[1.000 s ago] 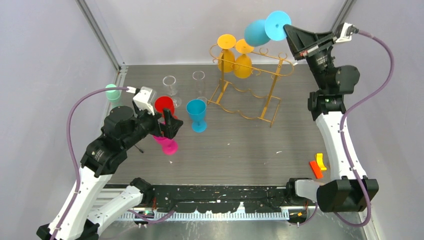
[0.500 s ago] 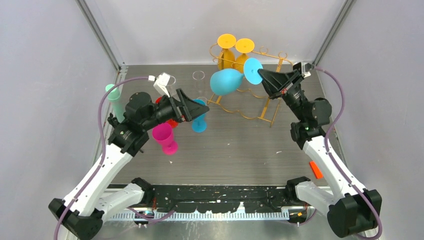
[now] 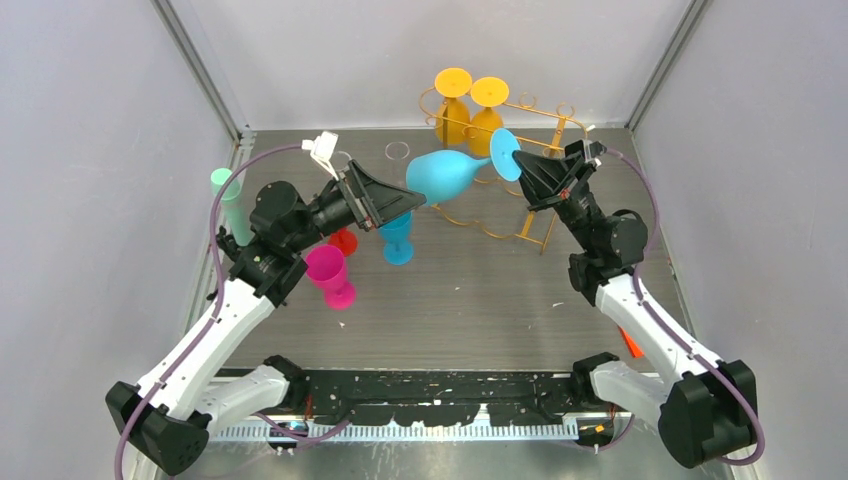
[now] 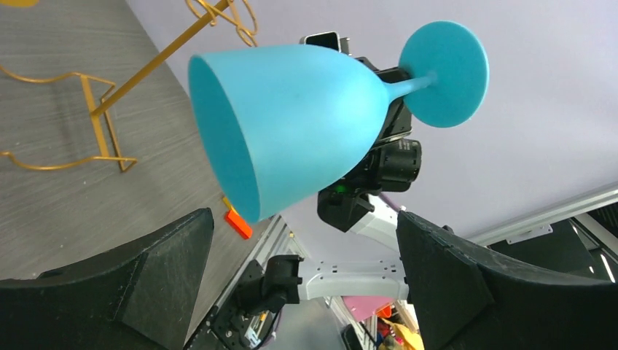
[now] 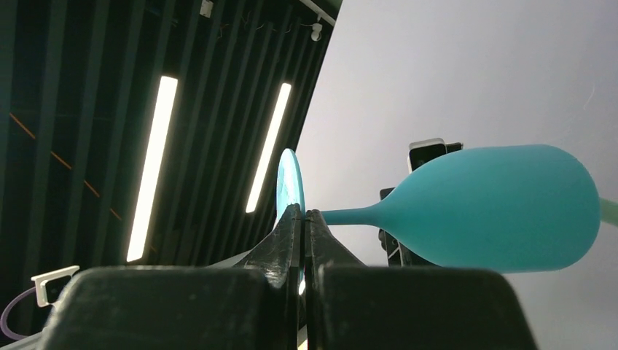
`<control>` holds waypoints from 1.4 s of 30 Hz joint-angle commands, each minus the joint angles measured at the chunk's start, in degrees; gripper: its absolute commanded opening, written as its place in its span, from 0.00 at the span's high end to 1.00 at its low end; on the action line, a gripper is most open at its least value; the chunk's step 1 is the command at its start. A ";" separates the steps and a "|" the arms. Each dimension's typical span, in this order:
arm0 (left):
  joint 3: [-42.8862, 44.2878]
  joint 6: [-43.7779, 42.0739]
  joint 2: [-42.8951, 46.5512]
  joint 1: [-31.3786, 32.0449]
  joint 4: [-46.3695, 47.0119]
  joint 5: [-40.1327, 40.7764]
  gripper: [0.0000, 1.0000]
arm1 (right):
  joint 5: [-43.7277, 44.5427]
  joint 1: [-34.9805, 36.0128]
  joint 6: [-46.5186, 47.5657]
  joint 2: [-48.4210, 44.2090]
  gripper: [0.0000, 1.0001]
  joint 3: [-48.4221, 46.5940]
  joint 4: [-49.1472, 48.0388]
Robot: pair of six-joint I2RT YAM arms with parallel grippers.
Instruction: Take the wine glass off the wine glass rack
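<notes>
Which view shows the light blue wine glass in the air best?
The left wrist view: the wine glass shows mouth, bowl, stem and foot. The top external view shows it small, sideways. The right wrist view hides its mouth, foot edge-on in the right gripper.

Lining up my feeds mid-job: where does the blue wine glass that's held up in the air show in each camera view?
Top external: blue wine glass upper centre, lying sideways in the air between the two grippers.
Left wrist: blue wine glass upper centre, rim toward the camera.
Right wrist: blue wine glass right half, bowl pointing right.
Shared landmark: its round foot, pinched by the right gripper, shows in all three.
</notes>
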State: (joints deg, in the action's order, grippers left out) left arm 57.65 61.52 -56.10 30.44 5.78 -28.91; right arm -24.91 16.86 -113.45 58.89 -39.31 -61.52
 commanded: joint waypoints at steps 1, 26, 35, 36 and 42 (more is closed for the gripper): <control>1.17 0.26 0.61 -0.29 5.90 -2.07 0.00 | 1.78 1.25 -3.84 0.79 1.00 -0.22 -7.83; 3.76 11.22 -1.37 -0.29 20.23 -14.96 0.50 | 6.30 6.45 -9.77 11.42 1.00 2.00 -14.27; 4.20 7.55 -0.70 -0.29 16.36 -14.77 0.79 | 8.57 7.39 -10.88 13.53 1.00 3.72 -17.01; 4.40 6.64 -0.33 -0.29 15.35 -14.51 0.82 | 8.87 7.39 -10.91 13.48 1.00 3.76 -17.03; 5.05 2.11 1.42 -0.29 8.73 -12.84 1.00 | 9.52 7.38 -10.64 13.73 0.94 4.46 -17.53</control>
State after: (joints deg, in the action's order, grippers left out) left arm 59.31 67.83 -57.43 29.65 17.37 -41.12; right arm -17.21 24.45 -118.39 71.88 -35.40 -78.96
